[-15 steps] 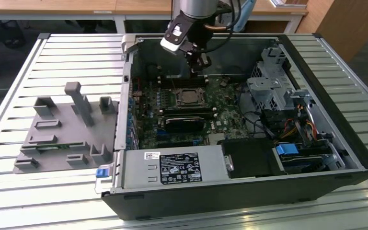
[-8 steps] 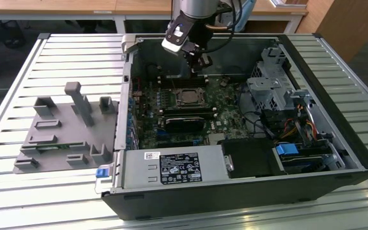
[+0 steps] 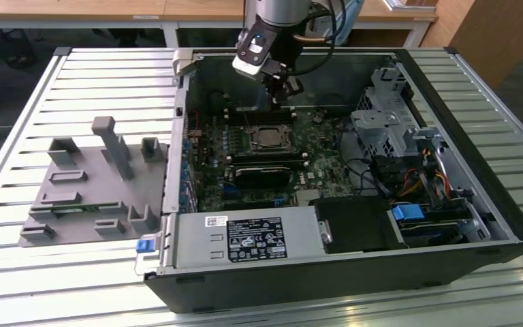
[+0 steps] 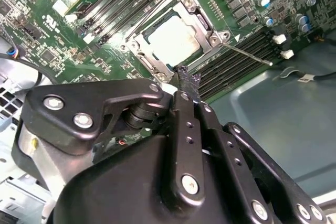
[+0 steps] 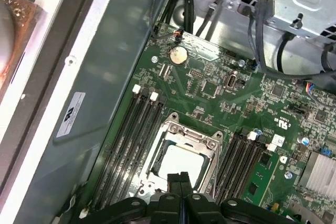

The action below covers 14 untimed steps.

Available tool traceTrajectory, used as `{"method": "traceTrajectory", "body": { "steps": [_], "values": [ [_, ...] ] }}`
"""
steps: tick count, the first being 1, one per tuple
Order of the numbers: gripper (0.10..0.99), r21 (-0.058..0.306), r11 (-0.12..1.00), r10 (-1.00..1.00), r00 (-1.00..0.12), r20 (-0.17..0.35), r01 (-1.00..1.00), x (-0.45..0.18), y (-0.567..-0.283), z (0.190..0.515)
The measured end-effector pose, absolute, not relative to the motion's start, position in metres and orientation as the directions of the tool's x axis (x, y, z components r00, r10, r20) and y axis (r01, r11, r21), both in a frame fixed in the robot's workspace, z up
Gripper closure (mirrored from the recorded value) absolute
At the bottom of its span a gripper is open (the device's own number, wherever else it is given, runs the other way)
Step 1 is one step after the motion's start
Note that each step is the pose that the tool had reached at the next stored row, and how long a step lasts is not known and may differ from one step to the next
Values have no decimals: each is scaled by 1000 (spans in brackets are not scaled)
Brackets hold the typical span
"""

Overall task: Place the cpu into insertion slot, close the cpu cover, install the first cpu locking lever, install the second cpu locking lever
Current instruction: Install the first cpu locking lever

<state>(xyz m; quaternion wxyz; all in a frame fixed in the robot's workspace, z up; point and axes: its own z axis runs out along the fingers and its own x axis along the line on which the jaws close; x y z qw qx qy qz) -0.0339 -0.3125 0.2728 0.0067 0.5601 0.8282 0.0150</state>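
I see the cpu [image 4: 173, 40] seated in the insertion slot [image 5: 155, 167], just ahead of my pincer [image 4: 188, 80]. The cpu cover [image 4: 210, 38] lies flat around it. The pincer is clenched on nothing at the socket's edge, and a thin locking lever [image 4: 247, 55] juts out beside it.

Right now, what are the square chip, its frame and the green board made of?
The cpu: metal top, probably; dull silver-grey sheen. The cpu cover: looks like stamped metal, bright glints along its edges. The circuit board: glossy green laminate, seemingly.
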Motion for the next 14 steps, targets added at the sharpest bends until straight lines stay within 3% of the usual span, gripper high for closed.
{"method": "traceTrajectory", "body": {
  "steps": [14],
  "values": [
    [980,32,464,886,-464,6,885,-34,-312,273]
  ]
}}
